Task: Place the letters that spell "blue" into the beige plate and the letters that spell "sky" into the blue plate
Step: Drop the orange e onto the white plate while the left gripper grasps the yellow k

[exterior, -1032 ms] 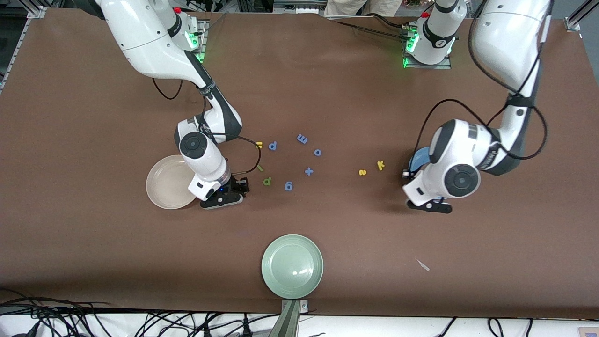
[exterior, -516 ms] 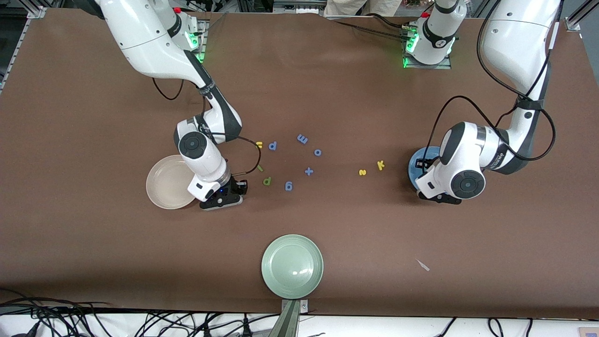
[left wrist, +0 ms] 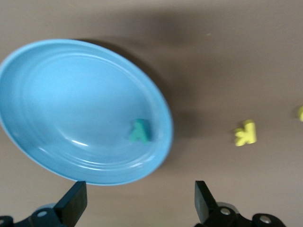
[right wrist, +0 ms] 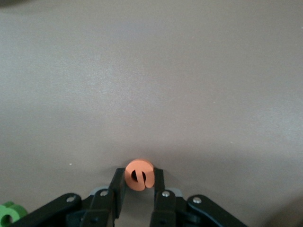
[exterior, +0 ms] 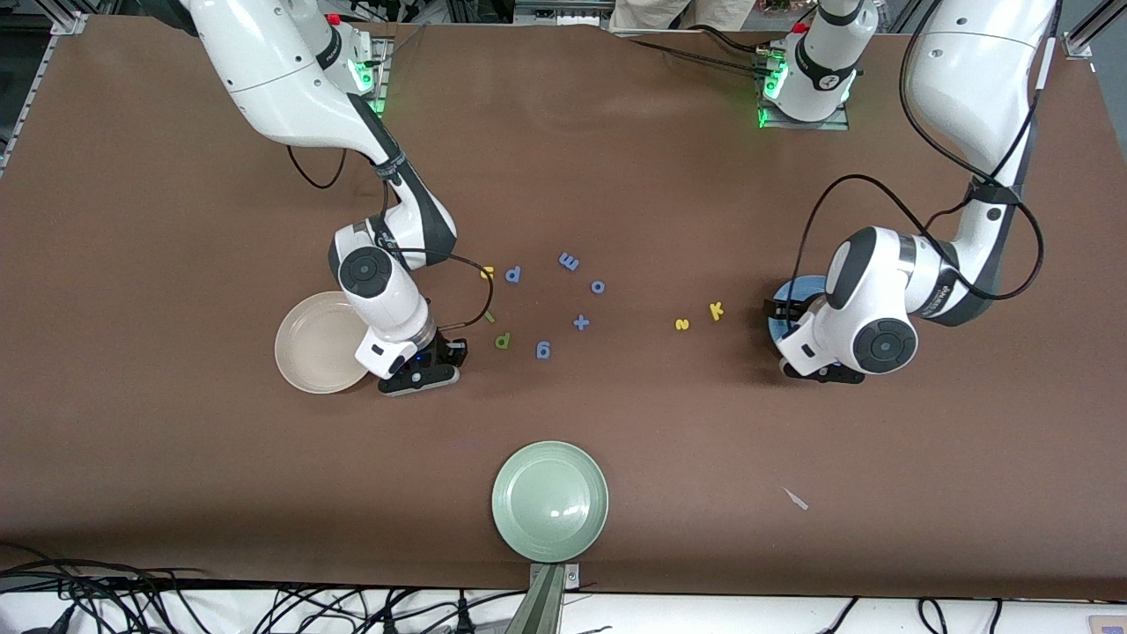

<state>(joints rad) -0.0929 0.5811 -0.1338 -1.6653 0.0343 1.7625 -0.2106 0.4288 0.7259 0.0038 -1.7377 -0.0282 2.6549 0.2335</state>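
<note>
Since a second ago the left arm has shifted its claw (exterior: pixel 806 348) a little at the blue plate (exterior: pixel 784 304), and its fingers (left wrist: pixel 75 204) now stand wide apart with nothing between them. In the left wrist view the teal "y" (left wrist: pixel 140 131) lies inside the blue plate near its rim. The right arm has hardly shifted.

The right claw (right wrist: pixel 138 187) is low at the counter just beside the beige plate (exterior: pixel 308 343), on that plate's side toward the middle of the counter. Its fingers press on both sides of the orange "e" (right wrist: pixel 139 174); whether the letter is lifted or resting on the counter is hard to tell.

Loose on the counter lie the yellow "k" (exterior: pixel 716 309) and the yellow "s" (exterior: pixel 681 324), near the blue plate toward the middle. The olive-green "b" (exterior: pixel 502 340), the thin green "l" (exterior: pixel 489 317) and the yellow "u" (exterior: pixel 487 272) lie close to the right claw, with the blue letters (exterior: pixel 569 261) and the plus sign (exterior: pixel 580 322) scattered between the two groups. The pale green plate (exterior: pixel 549 500) sits nearest the front camera, well apart from the rest.
</note>
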